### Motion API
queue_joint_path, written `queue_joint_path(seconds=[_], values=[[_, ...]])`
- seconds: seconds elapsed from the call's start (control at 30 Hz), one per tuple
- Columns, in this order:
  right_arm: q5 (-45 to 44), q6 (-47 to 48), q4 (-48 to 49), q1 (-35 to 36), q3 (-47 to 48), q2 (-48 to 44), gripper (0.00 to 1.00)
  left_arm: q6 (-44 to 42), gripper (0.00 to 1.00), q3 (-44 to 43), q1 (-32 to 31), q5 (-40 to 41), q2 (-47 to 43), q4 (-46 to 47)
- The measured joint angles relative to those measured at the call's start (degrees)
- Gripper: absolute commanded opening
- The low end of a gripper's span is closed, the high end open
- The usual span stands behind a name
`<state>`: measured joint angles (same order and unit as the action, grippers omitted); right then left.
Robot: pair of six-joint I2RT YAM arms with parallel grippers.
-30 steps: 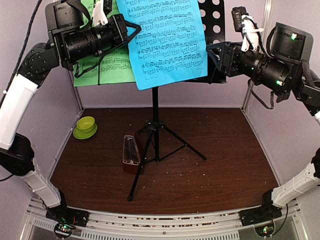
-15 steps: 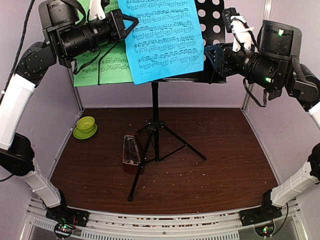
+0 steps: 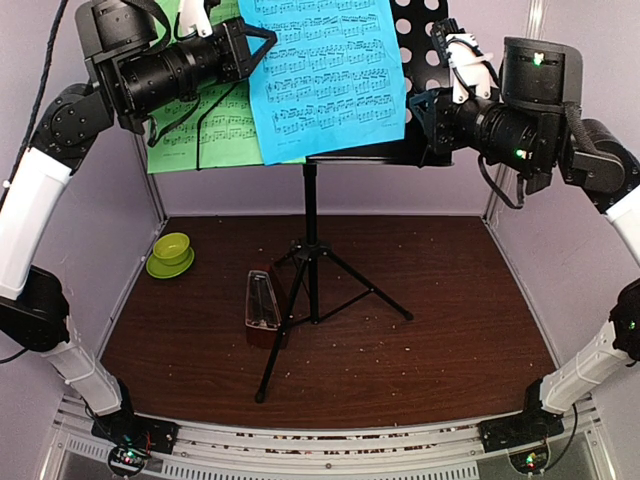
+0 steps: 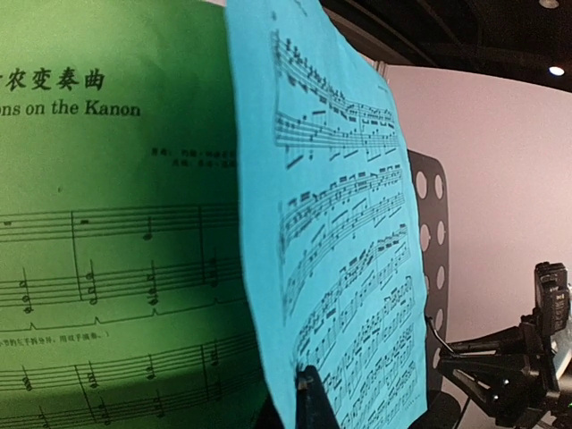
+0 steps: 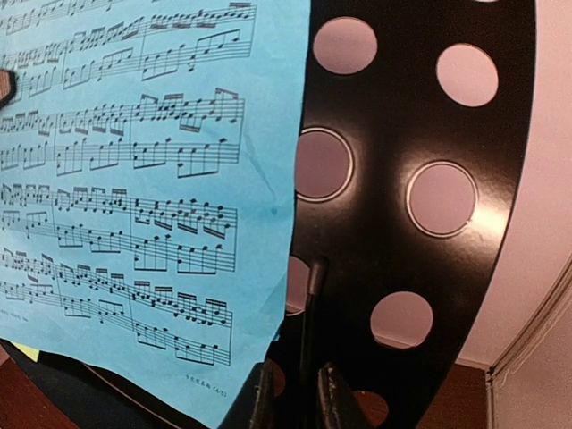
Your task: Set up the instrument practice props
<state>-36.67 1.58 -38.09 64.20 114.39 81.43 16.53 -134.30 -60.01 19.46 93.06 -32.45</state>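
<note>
The black tripod music stand (image 3: 311,250) stands mid-table, its hole-punched desk (image 3: 425,40) up at the top. The blue sheet (image 3: 330,75) leans on the desk, overlapping the green sheet (image 3: 195,135) to its left. My left gripper (image 3: 262,45) is shut on the blue sheet's left edge; one finger (image 4: 311,402) shows against the blue sheet (image 4: 349,232). My right gripper (image 3: 422,108) is at the desk's lower right, its jaws narrowly apart around a thin black retainer wire (image 5: 308,313) on the desk (image 5: 393,223). The reddish-brown metronome (image 3: 262,305) stands by the tripod.
A small lime-green bowl (image 3: 170,255) sits at the left of the brown table (image 3: 450,320). The tripod legs (image 3: 375,290) spread over the middle. Purple walls enclose the back and both sides.
My right gripper has moved left and slightly down, closing in on the desk's right side. My left gripper has lifted the blue sheet slightly up and left.
</note>
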Motion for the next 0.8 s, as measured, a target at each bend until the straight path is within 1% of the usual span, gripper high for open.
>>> queue_joint_path(seconds=[0.1, 0.13, 0.3, 0.8], values=[[0.6, -0.2, -0.3, -0.1, 0.2, 0.5, 0.02, -0.7, 0.00, 0.0, 0.0, -0.2, 0.2, 0.5], [0.9, -0.7, -0.3, -0.1, 0.2, 0.5, 0.00, -1.0, 0.00, 0.0, 0.0, -0.2, 0.2, 0.7], [1.5, -0.6, 1.6, -0.2, -0.8, 0.1, 0.00, -2.6, 0.00, -0.1, 0.0, -0.2, 0.5, 1.2], [1.9, 1.3, 13.2, -0.2, -11.8, -6.0, 0.00, -6.6, 0.00, -0.1, 0.0, 0.7, 0.7, 1.2]])
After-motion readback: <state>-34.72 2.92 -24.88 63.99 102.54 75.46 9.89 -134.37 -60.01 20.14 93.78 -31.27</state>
